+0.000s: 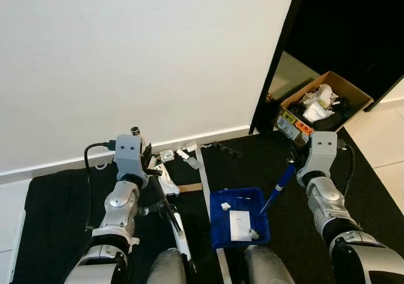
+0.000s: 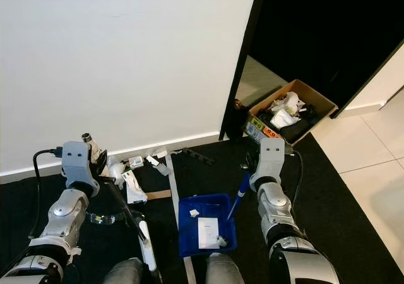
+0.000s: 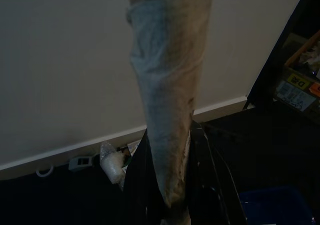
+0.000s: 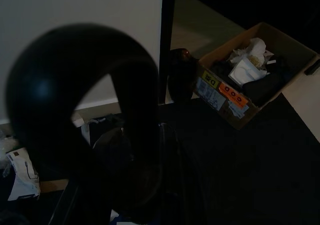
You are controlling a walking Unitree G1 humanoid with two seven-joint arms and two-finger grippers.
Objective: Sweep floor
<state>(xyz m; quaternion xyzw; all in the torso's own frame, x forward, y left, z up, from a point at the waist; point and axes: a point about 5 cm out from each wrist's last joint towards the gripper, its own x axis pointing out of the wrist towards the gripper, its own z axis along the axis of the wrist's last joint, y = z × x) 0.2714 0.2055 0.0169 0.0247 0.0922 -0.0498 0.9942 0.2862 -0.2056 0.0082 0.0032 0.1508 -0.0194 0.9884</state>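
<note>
my dustpan [image 1: 240, 218]: glossy blue plastic
my broom handle [image 3: 167, 110]: wrapped in dull, grimy cloth
box [image 1: 328, 104]: matt brown cardboard
mat [image 1: 50, 214]: black, matt

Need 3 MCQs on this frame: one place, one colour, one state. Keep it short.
1. Where is the cardboard box?
A. by the dark doorway, ahead on the robot's right
B. against the white wall on its left
C. between its feet

2. What colour is the dustpan?
A. red
B. blue
C. white

3. What is in the dustpan?
A. nothing
B. water
C. a few white scraps

Key: 1 A, it sits on the mat edge at the doorway. 2 B, its tray and handle are blue. 3 C, white paper bits lie on its floor.
</note>
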